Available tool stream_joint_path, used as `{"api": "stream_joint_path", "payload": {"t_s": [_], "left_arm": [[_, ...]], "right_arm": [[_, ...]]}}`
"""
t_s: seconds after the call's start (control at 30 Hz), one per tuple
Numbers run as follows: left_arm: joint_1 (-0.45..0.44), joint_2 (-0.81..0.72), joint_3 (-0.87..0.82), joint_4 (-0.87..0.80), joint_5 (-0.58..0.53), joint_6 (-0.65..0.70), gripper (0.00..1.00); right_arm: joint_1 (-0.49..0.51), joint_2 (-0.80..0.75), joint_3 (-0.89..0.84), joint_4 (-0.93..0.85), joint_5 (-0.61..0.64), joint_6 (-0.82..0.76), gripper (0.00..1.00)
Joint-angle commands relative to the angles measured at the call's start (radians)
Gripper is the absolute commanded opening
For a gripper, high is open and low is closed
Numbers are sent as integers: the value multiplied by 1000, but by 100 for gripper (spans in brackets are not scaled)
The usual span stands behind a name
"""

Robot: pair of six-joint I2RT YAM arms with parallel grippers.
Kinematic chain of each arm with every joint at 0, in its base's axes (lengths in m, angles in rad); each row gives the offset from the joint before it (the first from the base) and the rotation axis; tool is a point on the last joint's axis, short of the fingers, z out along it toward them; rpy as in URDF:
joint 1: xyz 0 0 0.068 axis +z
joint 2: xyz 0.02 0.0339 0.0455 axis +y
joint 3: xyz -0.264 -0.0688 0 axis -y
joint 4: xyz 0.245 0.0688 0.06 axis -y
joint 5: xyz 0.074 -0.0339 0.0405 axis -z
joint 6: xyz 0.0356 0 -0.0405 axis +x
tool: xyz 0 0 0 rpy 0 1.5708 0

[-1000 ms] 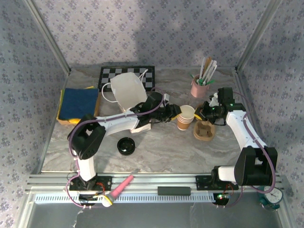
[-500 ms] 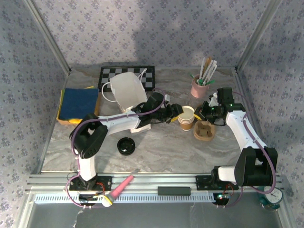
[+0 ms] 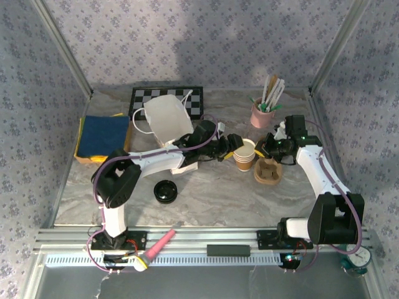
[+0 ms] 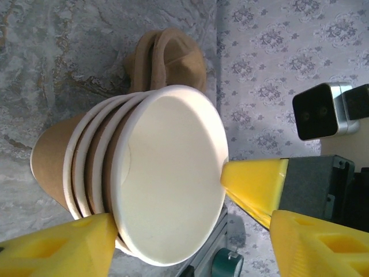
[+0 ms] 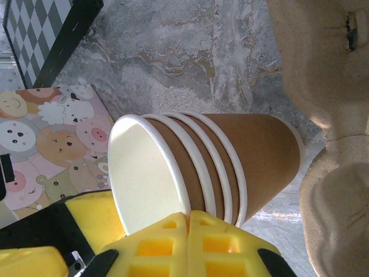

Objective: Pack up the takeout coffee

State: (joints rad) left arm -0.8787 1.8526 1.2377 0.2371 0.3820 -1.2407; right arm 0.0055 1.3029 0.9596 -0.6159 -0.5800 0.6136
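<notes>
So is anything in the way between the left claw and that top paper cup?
Nothing visible is. The left gripper has its open fingers either side of the rim of the top cup, which sits nested in the stack.

The top camera looked down from above and behind the arm bases, taking in the whole table (image 3: 212,193), with the stack of cups (image 3: 244,155) right of centre. The left wrist camera sat very close on the stack's left, facing its open mouth past the left gripper (image 4: 167,208). The right wrist camera, equally close, seemingly viewed the stack side-on from its right, over the right gripper (image 5: 187,228). All three shared the stack and the pulp holder (image 3: 268,171) beside it.
</notes>
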Motion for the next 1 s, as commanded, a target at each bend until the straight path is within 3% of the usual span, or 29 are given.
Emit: {"api": "stream_joint_path", "payload": {"t_s": [0.0, 0.23, 0.33, 0.47, 0.63, 0.97], "left_arm": [[-15, -3, 22, -6, 17, 11, 74], [-8, -39, 23, -61, -10, 45, 78], [13, -92, -10, -83, -37, 54, 72], [36, -156, -83, -71, -77, 34, 53], [38, -152, -105, -64, -75, 1, 16], [39, -91, -79, -71, -60, -31, 12]], "right_arm": [[7, -7, -10, 1, -8, 6, 0], [8, -1, -15, 5, -9, 6, 0], [0, 0, -16, 1, -6, 3, 0], [-19, 6, -24, 8, -17, -1, 0], [-27, 5, -30, 11, -23, -2, 0], [-45, 24, -58, 52, -42, -5, 0]]}}
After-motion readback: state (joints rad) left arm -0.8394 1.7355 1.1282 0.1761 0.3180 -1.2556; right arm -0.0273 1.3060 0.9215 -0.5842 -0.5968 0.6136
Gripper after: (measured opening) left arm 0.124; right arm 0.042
